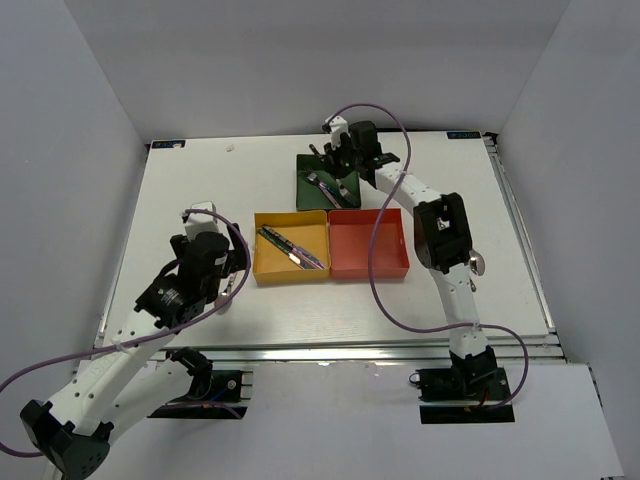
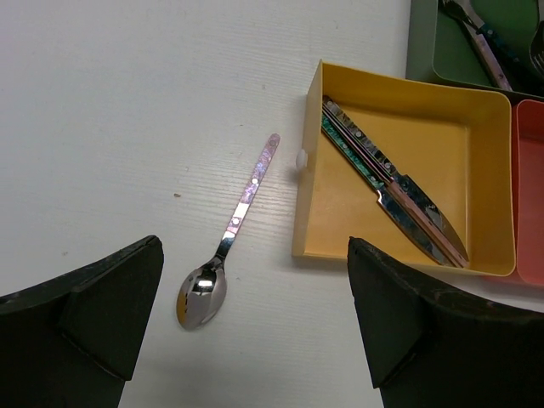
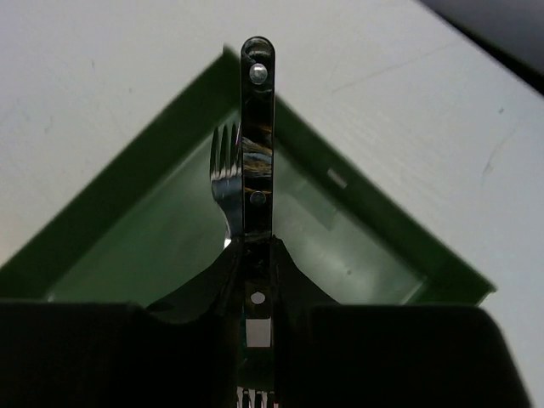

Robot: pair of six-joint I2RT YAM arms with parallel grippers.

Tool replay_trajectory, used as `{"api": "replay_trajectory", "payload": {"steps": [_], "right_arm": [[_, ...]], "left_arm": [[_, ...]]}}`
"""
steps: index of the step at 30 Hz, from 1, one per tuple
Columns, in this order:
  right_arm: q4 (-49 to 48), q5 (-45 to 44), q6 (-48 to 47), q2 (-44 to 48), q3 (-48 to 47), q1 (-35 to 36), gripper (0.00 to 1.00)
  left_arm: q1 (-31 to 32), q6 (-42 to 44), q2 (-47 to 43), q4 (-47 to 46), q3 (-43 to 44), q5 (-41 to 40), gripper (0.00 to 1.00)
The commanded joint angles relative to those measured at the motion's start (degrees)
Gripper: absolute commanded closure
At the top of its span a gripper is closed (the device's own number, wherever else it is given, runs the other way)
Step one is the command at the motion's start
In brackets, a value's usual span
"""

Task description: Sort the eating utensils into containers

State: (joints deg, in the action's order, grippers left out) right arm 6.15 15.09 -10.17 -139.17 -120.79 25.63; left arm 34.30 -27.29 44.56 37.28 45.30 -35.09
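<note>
The fork (image 3: 257, 127) is gripped by the closed right hand (image 3: 257, 272) at the lower part of its dark handle. The handle points away from the wrist and the tines point back toward it. The fork is held directly over the green tray (image 3: 119, 187), with its long axis along the tray's diagonal and its handle tip toward the far corner. A second fork (image 3: 223, 157) is seen on the tray floor just beneath. How far the held fork hangs above the floor cannot be told. It is judged that only a release is called for, since all of the fork but its handle tip is already inside the rim.

The left hand (image 2: 255, 255) is open, with nothing between its fingers, and is held above the table (image 2: 102, 102). A pink-handled spoon (image 2: 234, 225) lies below it, just left of the yellow tray (image 2: 306, 170), apart from its wall. The bowl is nearer the wrist and the handle slants away toward the tray. The left arm is clearly the nearer one to the spoon. Knives (image 2: 382, 183) lie in the yellow tray. The red tray (image 1: 390, 250) is therefore judged to be the spoon's place, beyond the yellow one.
</note>
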Motion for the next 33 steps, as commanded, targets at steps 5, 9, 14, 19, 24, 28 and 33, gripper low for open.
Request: {"api": "replay_trajectory", "payload": {"steps": [5,9,14,19,24,28,33], "right_arm": [[-2.0,0.3,-0.2,7.6,0.4,0.1,0.36],[0.8,-1.1,2.7,11.0,-3.2,0.0,0.20],[3.0,-14.6,11.3,25.3,4.6,0.1,0.11],[3.1,-16.0,18.8,47.3,31.0,-0.5,0.11],[-2.3,-7.5,22.0,71.3,59.5,-0.6,0.11],[-1.7,-2.5,23.2,82.2,67.3,-0.5,0.11],[1.7,0.7,21.0,85.5,69.5,-0.4,0.11]], "left_arm": [[0.1,-0.6,-0.5,-0.3,-0.2,-1.4,0.02],[0.1,-0.7,-0.7,-0.1,-0.2,-2.1,0.02],[0.1,0.7,1.1,-1.1,-0.2,-0.4,0.02],[-2.9,1.4,9.3,0.9,3.0,1.8,0.02],[-17.9,1.7,15.5,-1.5,4.5,21.7,0.02],[-24.1,3.0,24.1,-3.6,4.4,32.4,0.02],[-27.4,2.8,31.2,-6.6,3.7,39.0,0.03]]}}
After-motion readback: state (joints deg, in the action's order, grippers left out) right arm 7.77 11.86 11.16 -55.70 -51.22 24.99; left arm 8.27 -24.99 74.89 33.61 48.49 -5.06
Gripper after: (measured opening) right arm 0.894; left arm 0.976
